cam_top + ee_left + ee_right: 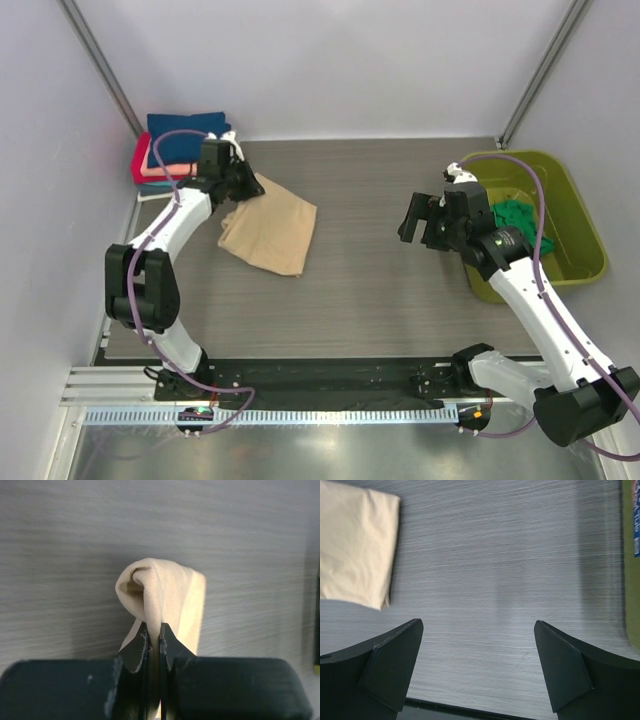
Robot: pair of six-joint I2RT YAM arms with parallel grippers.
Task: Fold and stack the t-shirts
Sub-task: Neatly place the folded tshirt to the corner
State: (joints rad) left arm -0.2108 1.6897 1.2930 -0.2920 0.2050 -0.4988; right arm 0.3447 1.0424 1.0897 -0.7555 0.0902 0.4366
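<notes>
Currently the left gripper [153, 630] is clenched on the far-left corner of the tan tee [272, 232]. The wrist view shows the jaws pinched tight on a bunched fold of cloth.

The tan tee is held up over the table [380, 290], left of centre, folded into a rough rectangle. Its long axis runs diagonally from far-left to near-right. The gripped corner is bunched up, and the rest looks flat.

The stack [180, 140] of folded tees sits in the far-left corner, just beyond and left of the left gripper. Navy is on top, with coral and red edges under it. So the carry goes far-left and looks short, and the left arm is clearly the nearer one.

The right gripper [477, 625] hangs with fingers spread wide, holding nothing. It is well apart from the tan tee and near the tub [580, 260] on the right. A green tee [515, 213] lies crumpled in the tub, not yet folded.

The tan tee looks soft and plain, with a few wrinkles and edges not quite square. It will likely droop or come unfolded while hauled by one corner. My read: the fold is done and the stacking step is in hand.
</notes>
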